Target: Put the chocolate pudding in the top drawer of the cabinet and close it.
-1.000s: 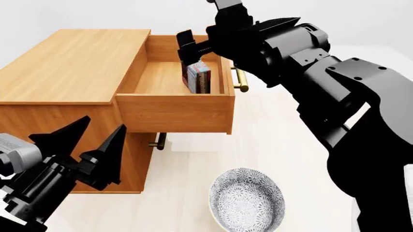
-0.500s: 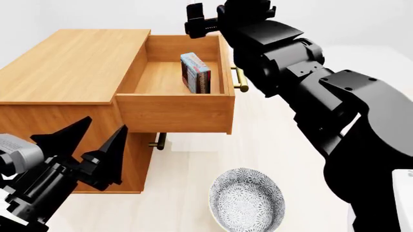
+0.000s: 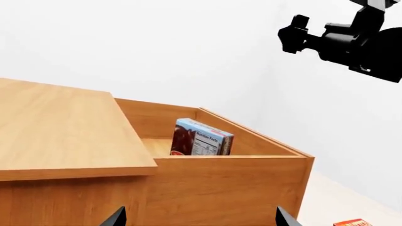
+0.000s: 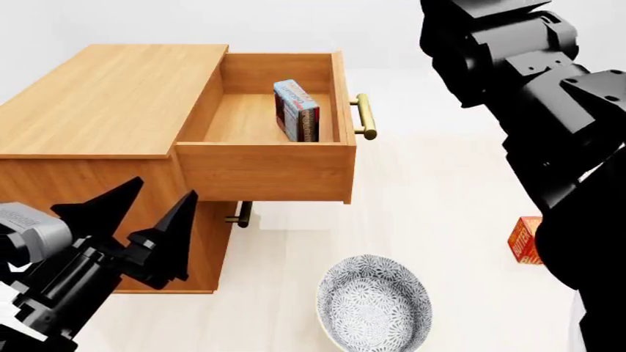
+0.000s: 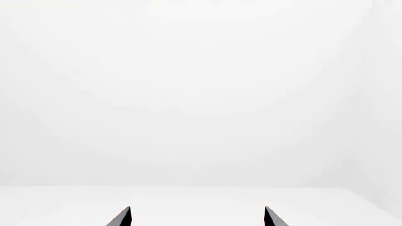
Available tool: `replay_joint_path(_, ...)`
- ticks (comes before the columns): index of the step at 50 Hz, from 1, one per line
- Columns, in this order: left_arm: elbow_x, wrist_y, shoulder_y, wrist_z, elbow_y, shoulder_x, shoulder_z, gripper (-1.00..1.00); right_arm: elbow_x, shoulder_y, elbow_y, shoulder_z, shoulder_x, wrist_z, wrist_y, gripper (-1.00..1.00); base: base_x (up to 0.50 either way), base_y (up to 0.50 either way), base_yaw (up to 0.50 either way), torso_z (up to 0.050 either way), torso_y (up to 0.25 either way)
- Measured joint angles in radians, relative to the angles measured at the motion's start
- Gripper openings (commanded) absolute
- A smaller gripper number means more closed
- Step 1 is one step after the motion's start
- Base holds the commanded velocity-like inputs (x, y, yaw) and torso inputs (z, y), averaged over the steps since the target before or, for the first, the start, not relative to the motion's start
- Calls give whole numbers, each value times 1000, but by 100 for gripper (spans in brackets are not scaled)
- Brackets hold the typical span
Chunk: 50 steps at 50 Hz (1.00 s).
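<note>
Placement looks done: the chocolate pudding [image 4: 297, 110] stands on edge inside the top drawer [image 4: 266, 170], toward the handle side, and nothing is touching it. The left wrist view confirms it [image 3: 201, 138], leaning slightly, label face outward, its top about level with the drawer rim. The drawer is pulled fully out of the cabinet [image 4: 108, 103], so I judge the closing step is what remains. My right gripper [image 5: 196, 217] shows only two fingertips, spread apart with nothing between them, pointed at blank white background; in the head view the gripper itself is out of frame and only the right arm [image 4: 528, 88] looms high, above and to the right of the drawer. Left gripper [image 4: 146, 227] hangs low in front of the cabinet side, fingers splayed wide, empty. Next move, as I read it: bring one arm to the drawer front by the brass bar handle [image 4: 364, 117] and push it squarely toward the cabinet. The right arm is nearer that face. Watch for the box tipping as the drawer slides. A patterned bowl [image 4: 374, 302] and a red-orange box [image 4: 525, 240] sit on the floor surface, well clear of the push path.
</note>
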Motion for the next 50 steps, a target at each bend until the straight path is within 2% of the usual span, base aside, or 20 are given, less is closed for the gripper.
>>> replay_joint_path(7,0,-3,1,-1,2,1,-3,100,-1,-26,-9,12,32,22,-35,100,0,0,0,0,0)
replay_joint_path(26,6,-23,-5,-14,11,9,-11,100,23,-106,-495,55,352,203,-116,100,0,0,0,0,0)
replay_joint_path(41,8,-27,-4,-18,16,11,-16,100,44,-195,-735,91,508,262,-196,100,0,0,0,0,0)
replay_joint_path(50,12,-25,1,-21,21,11,-18,100,49,-242,-997,108,703,310,-230,100,0,0,0,0,0)
